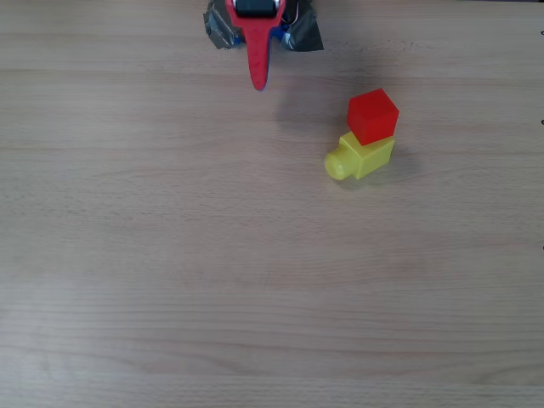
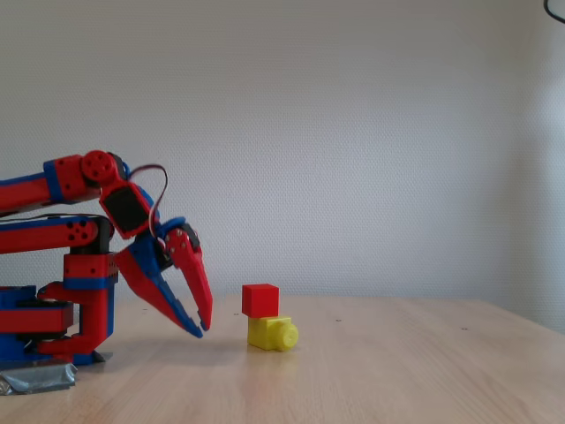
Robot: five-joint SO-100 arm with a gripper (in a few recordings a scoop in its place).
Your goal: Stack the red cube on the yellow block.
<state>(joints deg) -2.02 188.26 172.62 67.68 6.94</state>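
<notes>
On yellow block: red cube | jaws nearly closed; empty; apart from stack

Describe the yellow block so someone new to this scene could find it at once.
On the wooden table, look right of the folded red-and-blue arm's gripper. The yellow block lies there beneath the red cube. A short round stub on its side and its yellow colour set it apart.

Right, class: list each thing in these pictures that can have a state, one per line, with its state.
red cube: resting on top of the yellow block, free of the gripper.
yellow block: on the table, stub sideways.
gripper: shut, empty, apart from the stack.
</notes>
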